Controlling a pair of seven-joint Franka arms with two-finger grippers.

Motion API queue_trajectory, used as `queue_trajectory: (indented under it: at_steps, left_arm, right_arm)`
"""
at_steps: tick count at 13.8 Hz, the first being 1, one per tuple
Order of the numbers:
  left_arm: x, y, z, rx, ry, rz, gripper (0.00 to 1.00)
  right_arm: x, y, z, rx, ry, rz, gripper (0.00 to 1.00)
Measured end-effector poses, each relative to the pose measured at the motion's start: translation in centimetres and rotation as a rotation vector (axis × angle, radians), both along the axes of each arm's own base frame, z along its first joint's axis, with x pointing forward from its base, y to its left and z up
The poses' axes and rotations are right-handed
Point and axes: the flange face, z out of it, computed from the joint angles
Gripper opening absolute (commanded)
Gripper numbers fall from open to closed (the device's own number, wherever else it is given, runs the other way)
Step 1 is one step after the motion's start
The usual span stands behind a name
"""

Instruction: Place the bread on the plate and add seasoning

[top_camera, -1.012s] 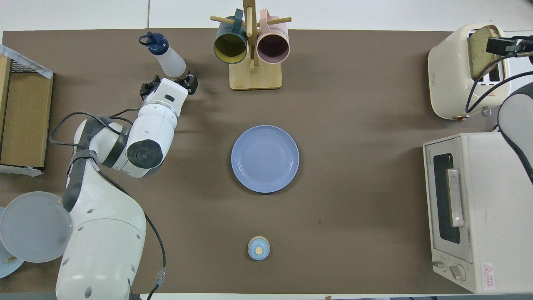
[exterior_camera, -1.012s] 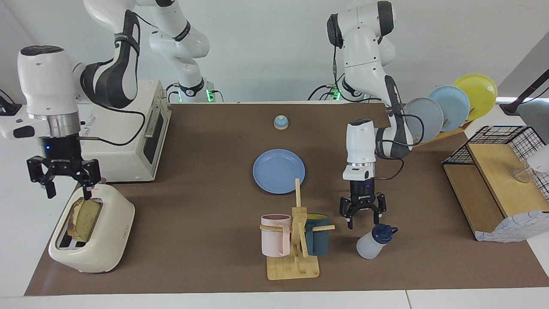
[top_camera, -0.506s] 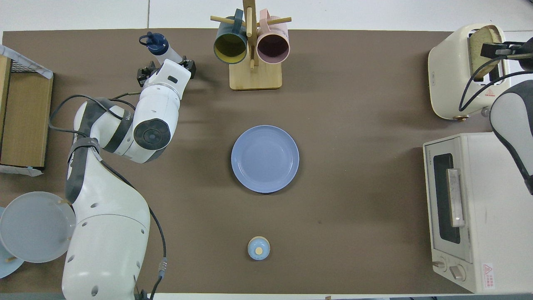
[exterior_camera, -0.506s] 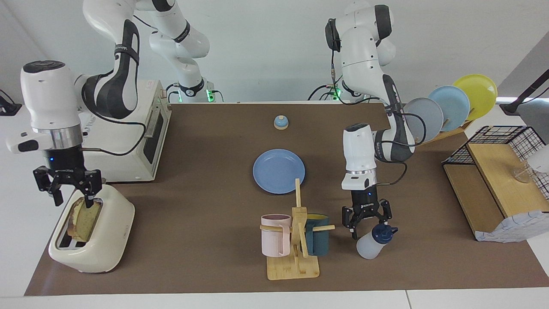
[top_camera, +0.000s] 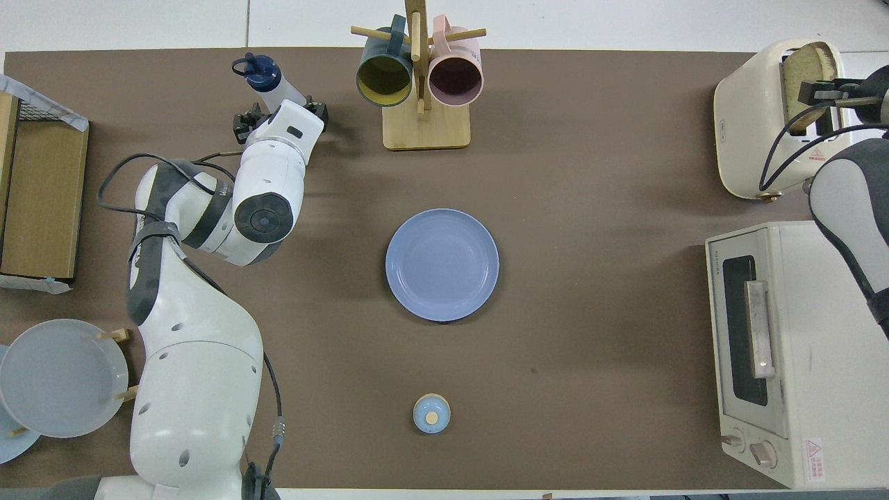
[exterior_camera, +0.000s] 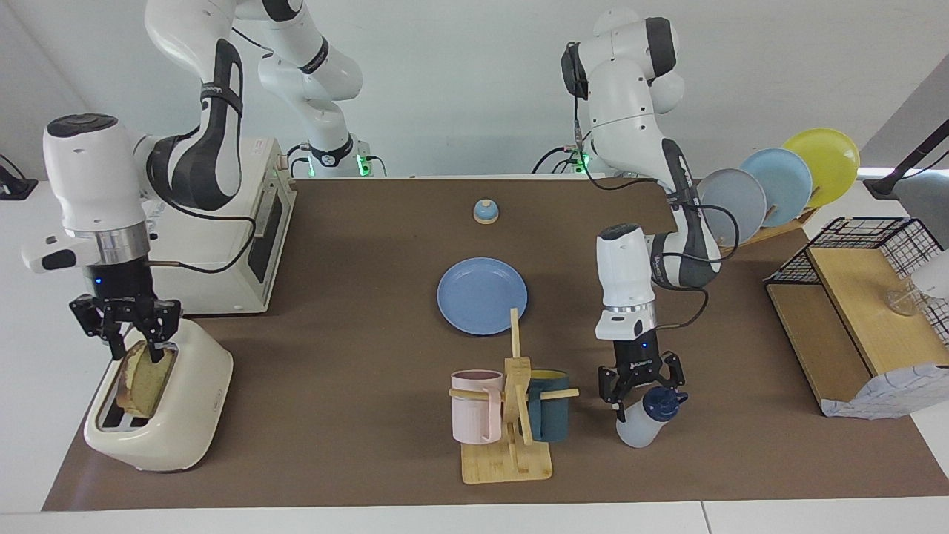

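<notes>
The bread (exterior_camera: 141, 374) stands in the slot of a cream toaster (exterior_camera: 185, 415) at the right arm's end of the table; it also shows in the overhead view (top_camera: 806, 66). My right gripper (exterior_camera: 136, 347) is low over the slot, open, with its fingers on either side of the slice's top edge. The blue plate (exterior_camera: 482, 295) lies bare mid-table. The seasoning bottle (exterior_camera: 642, 420) stands beside the mug rack. My left gripper (exterior_camera: 643, 391) is down at the bottle's shoulder, open, fingers on either side of it. The left arm's hand hides part of the bottle (top_camera: 271, 80) in the overhead view.
A wooden mug rack (exterior_camera: 511, 445) with a pink and a dark mug stands close to the bottle. A toaster oven (exterior_camera: 245, 230) stands beside the toaster. A small bell (exterior_camera: 485, 212) sits nearer to the robots than the plate. A plate rack (exterior_camera: 778, 185) and a wooden shelf (exterior_camera: 852, 319) stand at the left arm's end.
My right gripper has come down onto the slice's top and its fingers have narrowed. My left gripper has moved over to the bottle, now straddling it.
</notes>
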Motion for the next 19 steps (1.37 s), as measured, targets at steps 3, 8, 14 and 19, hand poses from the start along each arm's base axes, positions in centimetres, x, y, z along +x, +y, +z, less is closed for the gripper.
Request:
queue_trajectory:
  at_steps: [3,8,14,19]
  left_arm:
    - [1.2,1.0,-0.6,0.018,-0.01,0.005,1.0]
    - [1.5,1.3,-0.6,0.032,-0.007,-0.01,1.0]
    - [1.7,0.5,0.1,0.016,0.002,-0.018,1.0]
    - [2.2,1.6,1.4,0.047,0.067,-0.033,1.0]
  right_arm:
    - [0.0,0.0,0.1,-0.018,0.004,0.031,0.0]
    - [0.7,0.5,5.2,-0.036,0.063,0.089,0.0]
    - [1.7,7.0,8.8,-0.118,0.08,0.265,0.0]
    - [0.3,16.4,10.3,-0.053,0.141,0.333,0.0]
